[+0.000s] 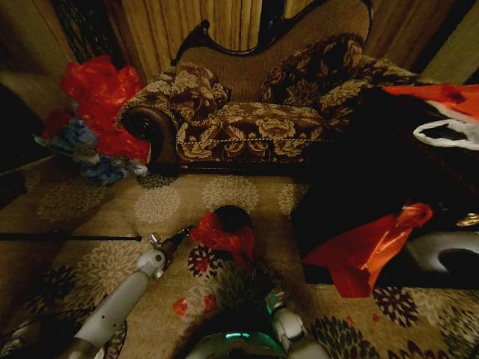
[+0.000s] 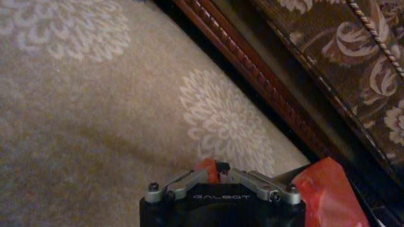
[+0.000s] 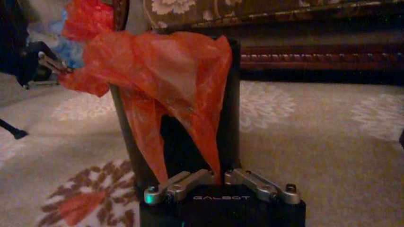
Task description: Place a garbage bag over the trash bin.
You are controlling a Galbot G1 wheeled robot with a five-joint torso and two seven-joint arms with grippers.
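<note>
While the robot faces a floral sofa (image 1: 262,112) across a patterned carpet (image 1: 90,217), a big heap of red plastic (image 1: 101,97) is seen at the far left, piled beside the sofa's curved wooden arm. Nearer the robot, the white left arm is stretched forward over the carpet, and the left gripper (image 1: 182,235) is placed just left of the trash bin (image 1: 233,218). In the left wrist view, the left gripper (image 2: 215,171) is seen closed, with a small pinch of red plastic caught between its fingertips, and more of the garbage bag (image 2: 328,194) is seen beside it, close to the sofa's wooden base.

At the centre of the head view, the small black trash bin stands upright on the carpet in front of the sofa. The garbage bag (image 1: 224,238) is draped over the near side of the rim, while the far part of the round opening is left uncovered. In the right wrist view, the bin (image 3: 230,109) is seen up close, with the bag (image 3: 164,80) hanging down its front. The right gripper (image 3: 221,176) is clenched on the bag's lower tail, at the foot of the bin.

To the right, a larger smooth red-orange bag (image 1: 367,250) is laid over a dark surface, beside a grey curved object (image 1: 449,254).
</note>
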